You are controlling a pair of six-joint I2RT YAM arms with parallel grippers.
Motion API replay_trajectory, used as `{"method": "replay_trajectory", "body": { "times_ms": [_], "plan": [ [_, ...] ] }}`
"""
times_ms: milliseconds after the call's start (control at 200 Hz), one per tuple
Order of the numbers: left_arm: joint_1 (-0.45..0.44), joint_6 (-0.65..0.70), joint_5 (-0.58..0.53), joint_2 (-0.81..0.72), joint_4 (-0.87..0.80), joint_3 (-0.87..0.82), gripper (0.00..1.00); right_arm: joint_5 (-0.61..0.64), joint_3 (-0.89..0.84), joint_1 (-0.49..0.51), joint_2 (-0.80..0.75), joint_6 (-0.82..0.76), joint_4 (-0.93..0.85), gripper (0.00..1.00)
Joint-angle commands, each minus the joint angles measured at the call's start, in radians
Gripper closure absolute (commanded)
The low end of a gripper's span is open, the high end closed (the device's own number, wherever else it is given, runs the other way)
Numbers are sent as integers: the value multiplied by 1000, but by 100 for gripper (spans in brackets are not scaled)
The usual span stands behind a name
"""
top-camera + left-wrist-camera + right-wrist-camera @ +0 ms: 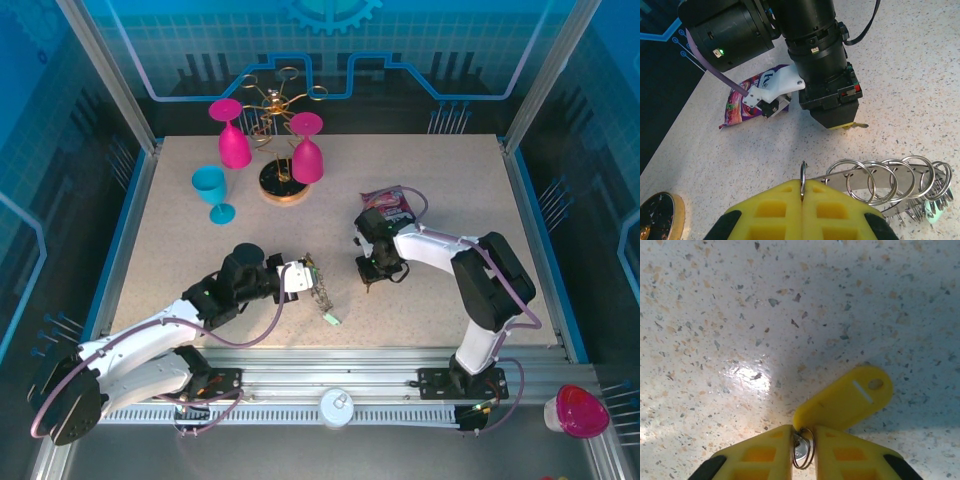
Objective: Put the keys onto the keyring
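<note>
the left claw (802, 186) is squeezed shut on one wire loop of the keyring (890, 182), which sticks out past its tips. the right claw (802, 436) is opening around a key (799, 454) with a yellow tag (845, 401), down by the table (740, 315). a snack bag (388, 203) lies just past the right claw. far past the left claw stand a blue goblet (212, 188), bowl up, and two pink goblets (233, 140) (306, 155). bare table lies between the claws.
</note>
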Motion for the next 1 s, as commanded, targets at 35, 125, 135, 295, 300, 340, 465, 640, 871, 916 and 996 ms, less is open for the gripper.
{"method": "replay_trajectory", "body": {
  "times_ms": [35, 125, 135, 295, 300, 340, 465, 640, 871, 916, 996],
  "plan": [
    [-5, -27, 7, -4, 41, -3, 100, 16, 9, 11, -24, 12, -41, 81],
    [-6, -27, 7, -4, 40, -1, 100, 14, 6, 14, -36, 15, -44, 83],
    [-6, -27, 7, -4, 40, -2, 100, 13, 5, 14, -36, 16, -44, 83],
    [-5, -26, 7, -3, 36, 0, 100, 4, 7, 17, -41, 21, -42, 87],
    [-6, -25, 7, -4, 36, 0, 100, 5, 7, 17, -41, 21, -42, 87],
    [-5, -25, 7, -4, 35, 0, 100, 4, 6, 16, -39, 23, -40, 89],
    [-6, -22, 4, -7, 28, 3, 100, -3, 5, 18, -33, 26, -37, 89],
    [-5, -19, 3, -8, 26, 3, 100, -6, 5, 17, -19, 26, -37, 85],
    [-5, -17, 2, -8, 23, 4, 100, -4, 11, 19, -16, 26, -40, 88],
    [-6, -16, 3, -8, 22, 4, 100, -4, 11, 20, -14, 26, -40, 88],
    [-5, -17, 3, -11, 19, 5, 100, -4, 12, 20, -10, 26, -41, 88]
  ]
}}
